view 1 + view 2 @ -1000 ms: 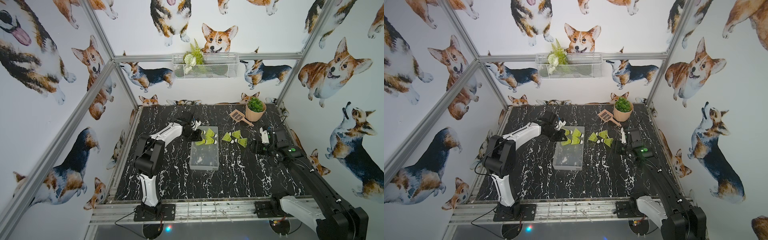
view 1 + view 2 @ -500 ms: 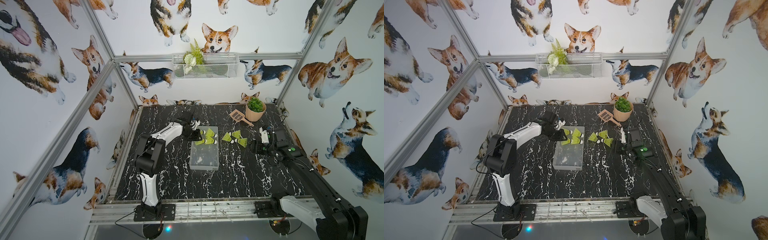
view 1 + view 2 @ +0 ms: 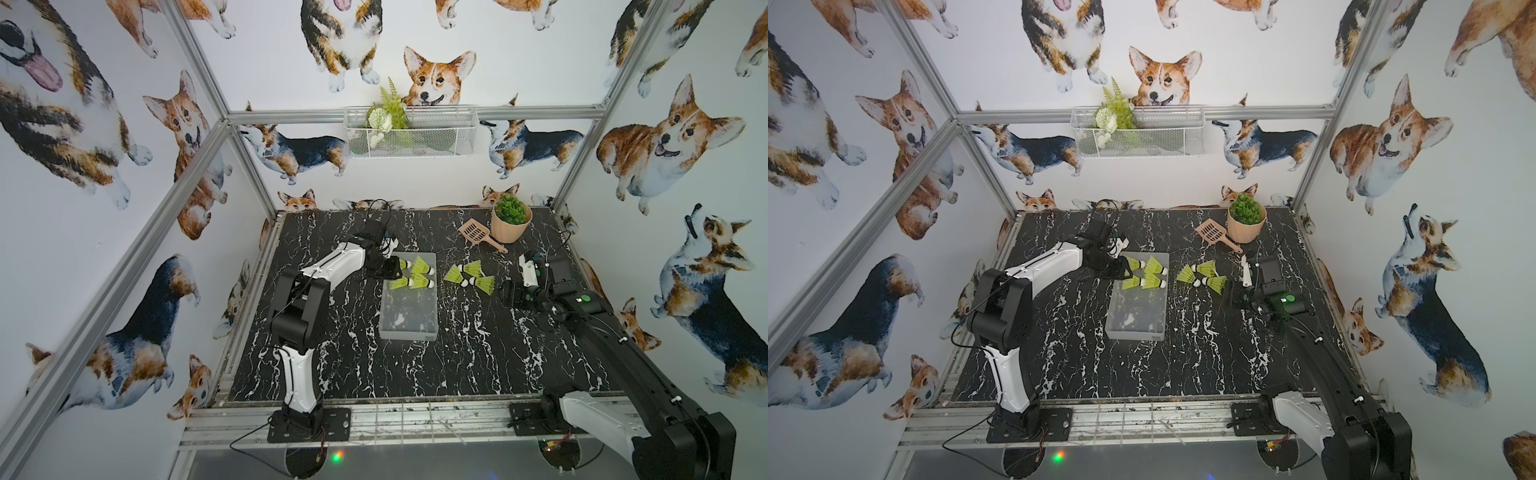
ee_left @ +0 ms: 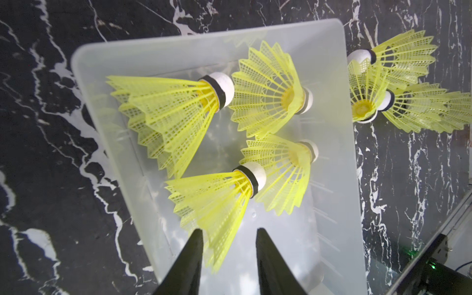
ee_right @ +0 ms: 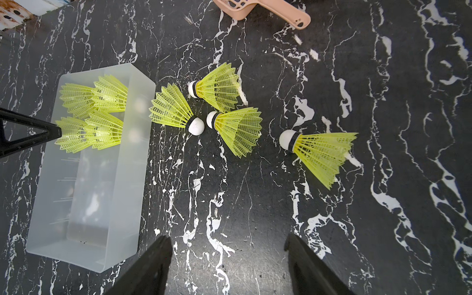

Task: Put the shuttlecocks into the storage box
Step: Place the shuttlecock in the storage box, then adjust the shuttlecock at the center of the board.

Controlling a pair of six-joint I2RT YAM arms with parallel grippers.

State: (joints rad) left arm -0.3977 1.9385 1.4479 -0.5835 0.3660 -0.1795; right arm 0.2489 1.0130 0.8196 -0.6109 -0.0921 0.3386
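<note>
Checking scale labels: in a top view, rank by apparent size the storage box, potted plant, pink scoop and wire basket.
1. wire basket (wall-mounted, possibly nearer the camera, so unsure)
2. storage box
3. potted plant
4. pink scoop

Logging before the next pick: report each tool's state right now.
Left tool: open, with the skirt of a shuttlecock loose between its jaws, over the storage box.
Right tool: open, holding nothing.

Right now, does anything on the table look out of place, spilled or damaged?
Nothing looks spilled or damaged. Four shuttlecocks lie loose on the table beside the storage box, not yet inside; four others crowd one end of it.
</note>
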